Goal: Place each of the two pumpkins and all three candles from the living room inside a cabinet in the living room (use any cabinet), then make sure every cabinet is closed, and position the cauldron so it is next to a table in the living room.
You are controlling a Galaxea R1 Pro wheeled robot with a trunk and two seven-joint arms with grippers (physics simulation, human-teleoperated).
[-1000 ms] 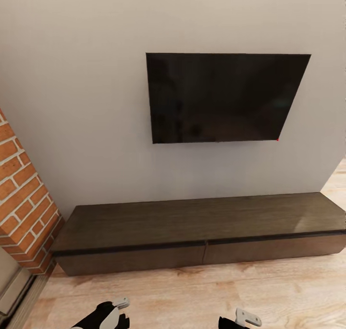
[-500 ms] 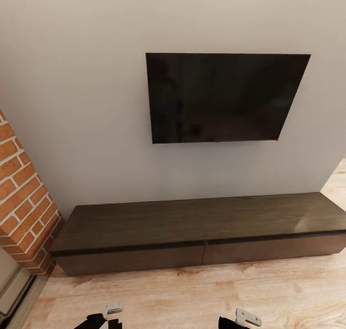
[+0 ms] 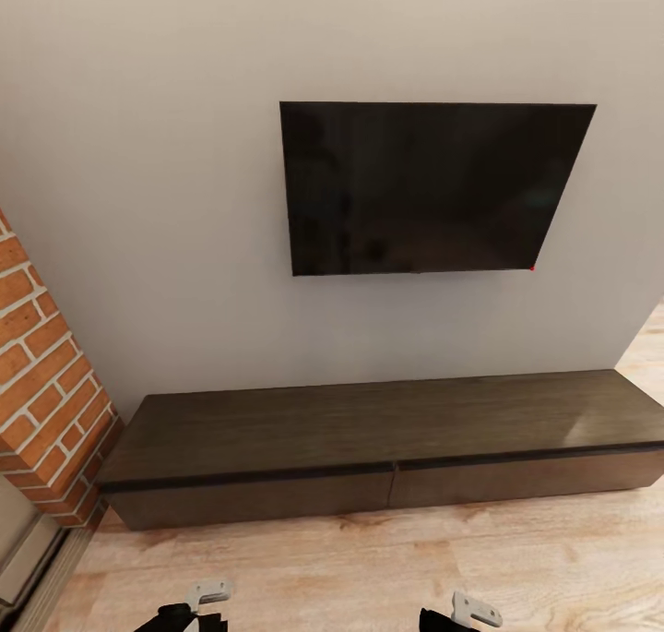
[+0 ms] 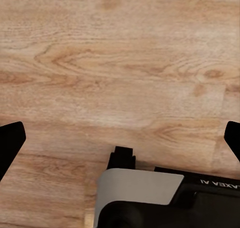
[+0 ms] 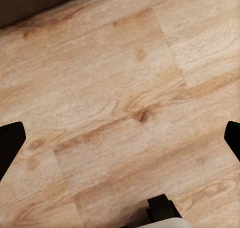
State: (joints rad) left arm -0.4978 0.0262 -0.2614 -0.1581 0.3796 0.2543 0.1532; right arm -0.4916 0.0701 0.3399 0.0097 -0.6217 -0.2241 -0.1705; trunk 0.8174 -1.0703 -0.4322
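Long, low dark-brown wooden cabinet — set flush against the pale wall, on the light wood floor. Two wide drawer fronts side by side, both shut, meeting at a seam near the middle. Top bare, faintly glossy toward the right end.

Wall, screen, brick, wood floor.
Dark flat television mounted on a plain pale grey wall; screen blank, with a tiny red dot at its lower right corner. Red brick column with pale mortar stands at the left edge, meeting the floor. Light wood-plank floor runs along the foot of the wall, with knots and grain streaks clear in both wrist views.
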